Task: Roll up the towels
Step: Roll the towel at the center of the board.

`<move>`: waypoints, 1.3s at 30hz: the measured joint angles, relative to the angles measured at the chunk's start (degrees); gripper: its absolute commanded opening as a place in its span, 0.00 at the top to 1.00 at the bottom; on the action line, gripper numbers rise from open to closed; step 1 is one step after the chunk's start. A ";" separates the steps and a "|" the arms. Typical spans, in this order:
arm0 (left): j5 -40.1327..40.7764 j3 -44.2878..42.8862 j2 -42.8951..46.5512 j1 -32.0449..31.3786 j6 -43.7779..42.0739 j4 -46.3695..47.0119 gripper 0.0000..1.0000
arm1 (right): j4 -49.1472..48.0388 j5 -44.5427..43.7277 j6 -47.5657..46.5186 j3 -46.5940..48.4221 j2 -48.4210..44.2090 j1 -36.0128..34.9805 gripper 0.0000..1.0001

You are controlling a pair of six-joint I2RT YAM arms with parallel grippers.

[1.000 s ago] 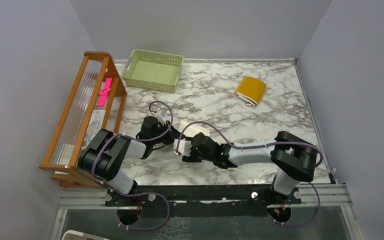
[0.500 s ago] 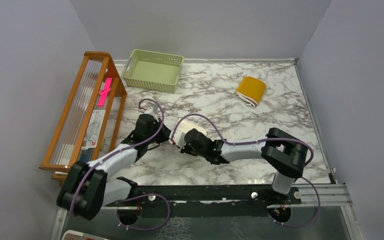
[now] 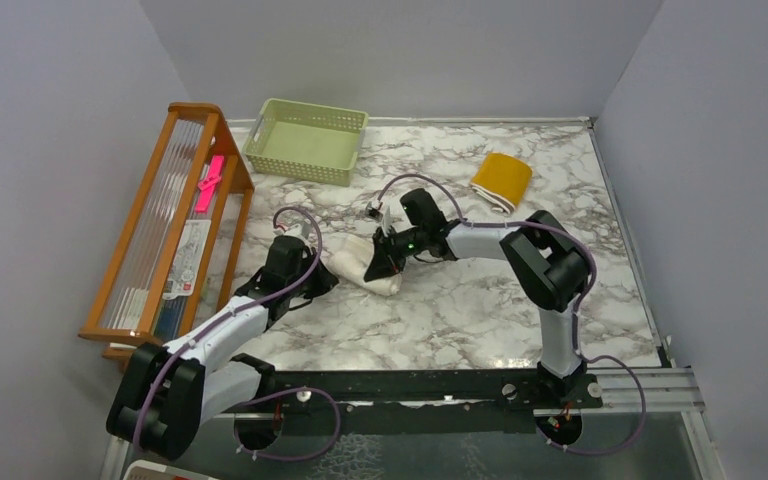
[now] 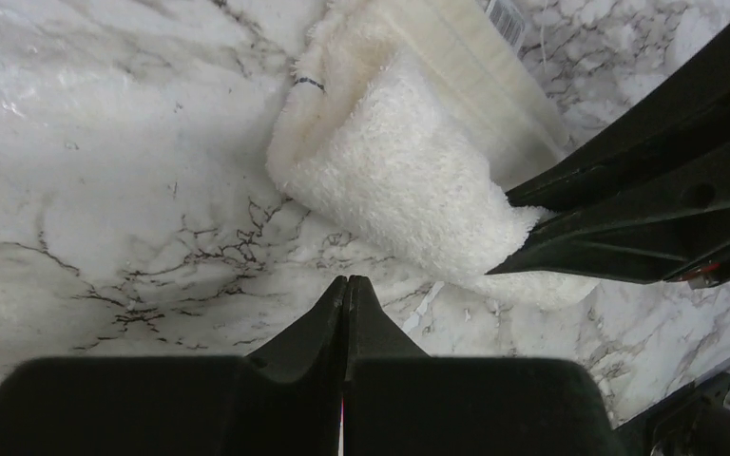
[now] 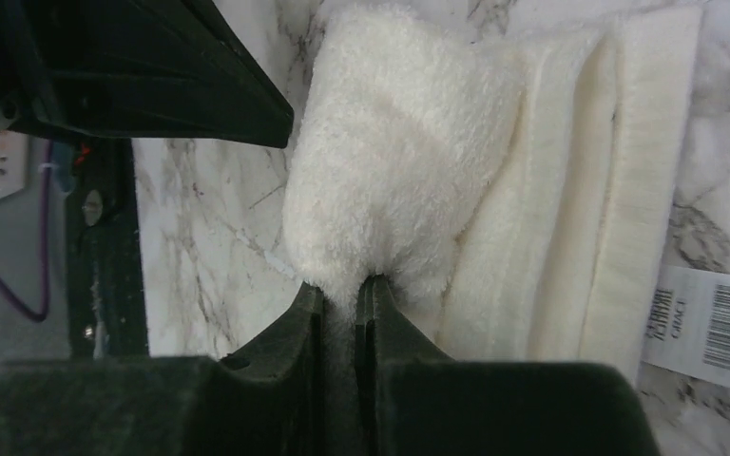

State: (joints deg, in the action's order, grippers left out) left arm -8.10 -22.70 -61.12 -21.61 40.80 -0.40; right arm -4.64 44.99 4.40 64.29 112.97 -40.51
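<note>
The cream-white towel [image 3: 358, 266] lies folded near the middle of the marble surface [image 3: 460, 310]. The right pincer [image 5: 340, 290] is clamped on its fluffy raised fold, jaws nearly together. The left pincer [image 4: 347, 285] is closed on nothing and sits just beside the towel's edge. The mustard-yellow towel [image 3: 501, 180] lies folded well apart — toward the far right.

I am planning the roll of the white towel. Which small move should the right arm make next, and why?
Probably carry the pinched edge over the flat layers, toward the tag. The right jaws are shut on the turned-over edge of the towel, and flat layers lie unrolled beside it.
</note>
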 measured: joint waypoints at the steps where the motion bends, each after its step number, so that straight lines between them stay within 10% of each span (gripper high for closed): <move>1: -0.59 0.57 -0.31 0.00 0.26 0.24 1.00 | 0.13 3.45 1.68 1.05 1.29 0.35 0.99; 22: -8.00 2.34 -10.34 0.17 3.82 13.35 1.00 | -18.91 23.12 36.54 0.52 14.25 4.66 0.99; 24: -8.50 2.36 -10.32 0.15 3.91 13.73 0.07 | -22.36 23.61 40.46 -0.39 15.17 5.18 0.99; 26: -9.01 2.51 -9.75 0.15 3.87 13.97 0.01 | -24.59 23.89 43.71 -1.05 15.93 5.77 0.99; 34: -13.07 6.01 -1.75 0.20 4.46 20.31 0.09 | -18.58 23.04 44.44 0.61 16.35 6.82 0.99; 39: -15.04 6.29 -5.44 0.20 4.90 25.79 0.86 | -13.60 22.58 41.94 2.03 16.00 6.82 0.99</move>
State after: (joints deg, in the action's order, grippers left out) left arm -23.14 -16.40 -66.57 -21.41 45.69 25.39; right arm -18.24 67.57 46.35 66.32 128.97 -33.69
